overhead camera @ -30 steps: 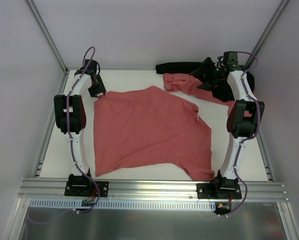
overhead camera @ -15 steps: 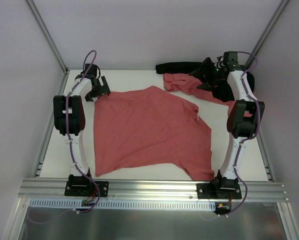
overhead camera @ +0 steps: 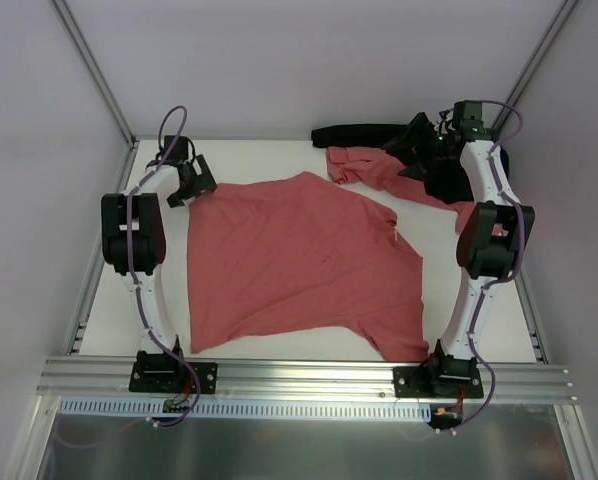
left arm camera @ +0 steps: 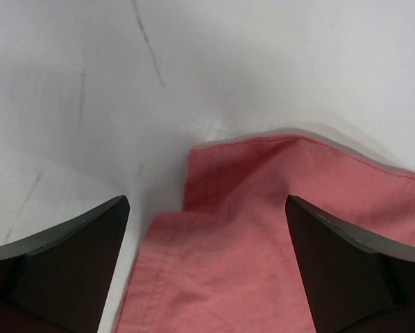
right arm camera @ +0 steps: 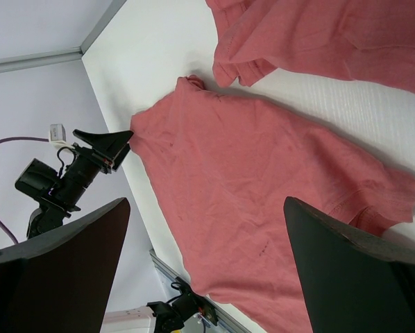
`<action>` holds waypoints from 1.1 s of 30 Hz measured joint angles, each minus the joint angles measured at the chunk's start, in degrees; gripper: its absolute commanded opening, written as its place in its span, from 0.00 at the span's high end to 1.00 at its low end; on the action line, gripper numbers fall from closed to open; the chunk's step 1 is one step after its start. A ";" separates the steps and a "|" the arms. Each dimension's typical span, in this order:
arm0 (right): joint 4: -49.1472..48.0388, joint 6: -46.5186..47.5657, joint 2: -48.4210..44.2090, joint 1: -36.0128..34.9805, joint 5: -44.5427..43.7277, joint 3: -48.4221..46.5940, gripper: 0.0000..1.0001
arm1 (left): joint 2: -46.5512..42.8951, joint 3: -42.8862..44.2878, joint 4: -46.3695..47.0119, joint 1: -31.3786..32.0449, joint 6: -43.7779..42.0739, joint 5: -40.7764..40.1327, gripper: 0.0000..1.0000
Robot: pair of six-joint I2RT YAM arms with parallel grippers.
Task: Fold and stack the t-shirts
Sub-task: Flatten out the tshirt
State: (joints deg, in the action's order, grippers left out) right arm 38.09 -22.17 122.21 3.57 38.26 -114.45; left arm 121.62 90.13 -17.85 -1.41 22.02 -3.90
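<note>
From above, one salmon-red t-shirt [overhead camera: 299,265] lies spread flat in the middle of the white table [overhead camera: 109,300]. A second t-shirt [overhead camera: 379,172] lies crumpled at the far right. The left tool [overhead camera: 199,183] hangs by the spread shirt's far-left corner, and the right tool [overhead camera: 416,152] is over the crumpled one.

In the left wrist view the fingers [left arm camera: 69,263] stand wide apart and empty, with a stitched hem corner [left arm camera: 214,180] lying between them on the table.

In the right wrist view the fingers [right arm camera: 360,277] are also wide apart, holding nothing, high above both shirts.

The cloth looks thin, light and limp. It should sag, wrinkle and slide easily, so a pinch at the doubled hem or a corner seems the surest hold.
</note>
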 measured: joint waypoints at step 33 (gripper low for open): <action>0.35 0.09 0.00 0.37 0.42 0.00 0.00 | 5.53 11.87 -5.49 -5.70 -4.35 4.07 0.10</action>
State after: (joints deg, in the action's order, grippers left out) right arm 38.44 -22.09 122.21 3.95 38.68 -114.45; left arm 127.15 102.00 -23.33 -7.11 17.67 0.16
